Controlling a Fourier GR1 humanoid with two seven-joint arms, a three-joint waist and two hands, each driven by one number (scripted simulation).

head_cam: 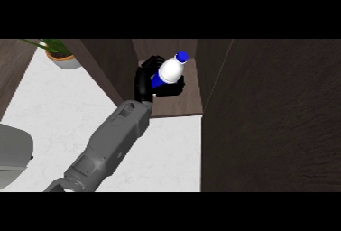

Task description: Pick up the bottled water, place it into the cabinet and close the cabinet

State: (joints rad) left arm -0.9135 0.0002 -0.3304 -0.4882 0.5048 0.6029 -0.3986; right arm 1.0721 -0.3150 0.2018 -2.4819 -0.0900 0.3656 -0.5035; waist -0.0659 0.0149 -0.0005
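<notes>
Bottled water (169,71), white with blue cap and label, tilts inside the cabinet (177,103), the left hand (148,81) fingers curled around it.

White blue-capped bottled water (170,70) tilted inside open cabinet (174,101)

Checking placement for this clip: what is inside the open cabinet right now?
The bottled water, tilted, with the black left hand curled round it, above the cabinet's wooden shelf. The hand covers the bottle's base, so whether it touches the shelf cannot be seen.
</notes>
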